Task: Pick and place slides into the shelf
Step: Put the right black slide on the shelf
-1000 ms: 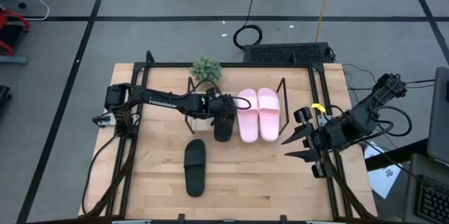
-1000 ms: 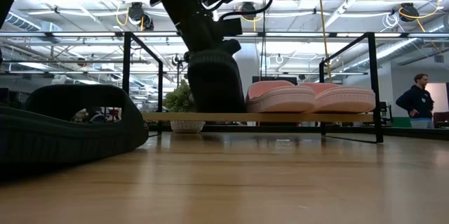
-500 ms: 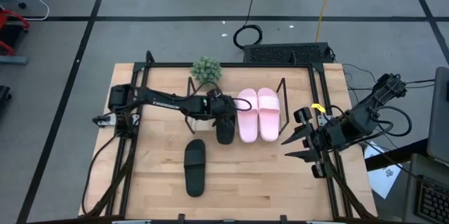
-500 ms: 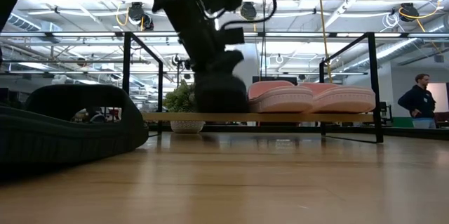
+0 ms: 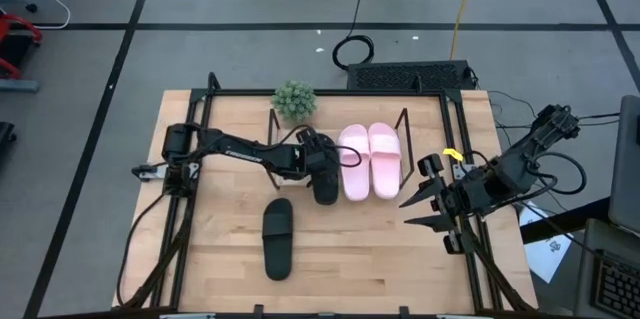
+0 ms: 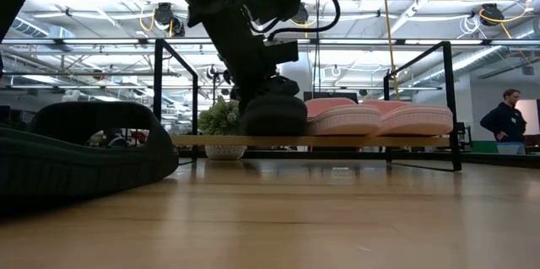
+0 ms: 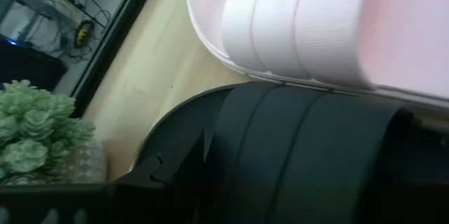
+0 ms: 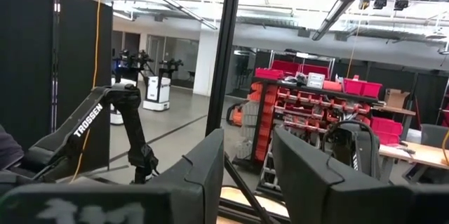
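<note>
Behind the shelf the workshop is bright and busy, with a person standing far off at the 3 o'clock edge of the low view. On my tabletop point(image 5: 220, 249), the left end effector point(image 5: 318, 155) has come down over the last second: the black slide point(image 5: 326, 180) it carries was tilted steeply above the shelf point(image 6: 295, 141) and now sits low on the board, touching the near pink slide point(image 5: 351, 163) of the pink pair. I judge it placed or nearly so, though my wrist view is too crowded to tell if the fingers still clamp it. That leaves the second black slide point(image 5: 278, 238) lying on the wood at 6 o'clock from the shelf. The right end effector point(image 5: 420, 210) waits partly open at the 3 o'clock edge.
</note>
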Robot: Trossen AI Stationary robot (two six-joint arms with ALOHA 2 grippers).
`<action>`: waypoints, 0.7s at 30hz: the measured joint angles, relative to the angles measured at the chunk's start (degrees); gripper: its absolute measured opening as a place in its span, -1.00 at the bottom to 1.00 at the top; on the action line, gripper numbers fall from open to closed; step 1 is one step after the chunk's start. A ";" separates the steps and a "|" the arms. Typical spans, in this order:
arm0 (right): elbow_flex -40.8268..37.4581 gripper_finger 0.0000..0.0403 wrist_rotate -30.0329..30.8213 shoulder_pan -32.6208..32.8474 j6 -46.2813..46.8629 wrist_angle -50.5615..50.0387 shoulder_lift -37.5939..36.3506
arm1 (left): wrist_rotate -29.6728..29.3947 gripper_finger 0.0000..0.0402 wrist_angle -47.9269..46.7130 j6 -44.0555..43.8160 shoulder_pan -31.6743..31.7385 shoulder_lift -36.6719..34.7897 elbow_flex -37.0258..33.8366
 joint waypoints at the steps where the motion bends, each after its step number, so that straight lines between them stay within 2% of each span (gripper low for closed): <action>1: 0.01 -0.45 0.00 0.00 -0.02 -0.05 0.00 | -0.17 0.00 0.00 0.06 0.00 0.00 0.00; 4: 0.01 -0.45 0.00 0.00 0.01 -0.29 0.00 | -0.87 0.00 0.10 0.06 -0.22 0.00 0.00; 8: -0.01 -0.45 0.00 0.00 0.01 -0.46 0.02 | -4.60 0.00 0.46 2.92 -0.81 -0.04 0.10; 21: 0.01 -0.45 0.00 0.00 0.20 -0.46 0.01 | -4.40 0.00 1.92 10.48 -0.33 -0.17 0.81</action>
